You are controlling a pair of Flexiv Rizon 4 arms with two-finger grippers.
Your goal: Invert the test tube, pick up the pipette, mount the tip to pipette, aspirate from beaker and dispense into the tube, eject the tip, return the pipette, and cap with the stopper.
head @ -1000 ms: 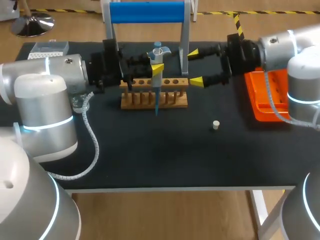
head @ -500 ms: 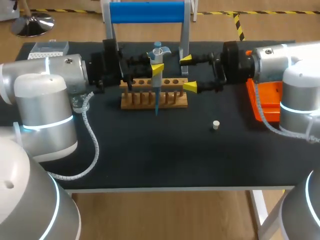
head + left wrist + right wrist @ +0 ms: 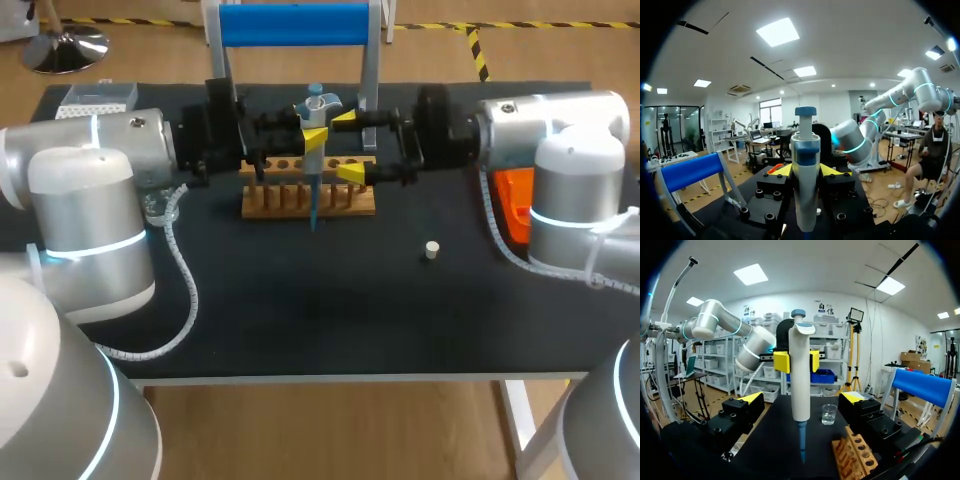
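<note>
My left gripper (image 3: 313,135) is shut on the white pipette (image 3: 314,120) and holds it upright over the wooden tube rack (image 3: 308,190). Its blue tip (image 3: 313,212) hangs down in front of the rack. In the left wrist view the pipette (image 3: 806,175) sits between the yellow fingertips (image 3: 782,171). My right gripper (image 3: 347,146) stands open just to the right of the pipette, without touching it. From the right wrist view the pipette (image 3: 799,375) is straight ahead of that gripper (image 3: 801,399), with the glass beaker (image 3: 829,414) beyond it. A small white stopper (image 3: 432,250) lies on the mat.
An orange tray (image 3: 512,200) sits at the right behind my right arm. A clear tip box (image 3: 97,97) is at the back left. A stand with a blue bar (image 3: 293,25) rises behind the rack. The rack (image 3: 855,455) lies under my right gripper's finger.
My right arm has moved left across the table, bringing its open fingers up to the pipette. The left arm and the pipette have stayed still.
</note>
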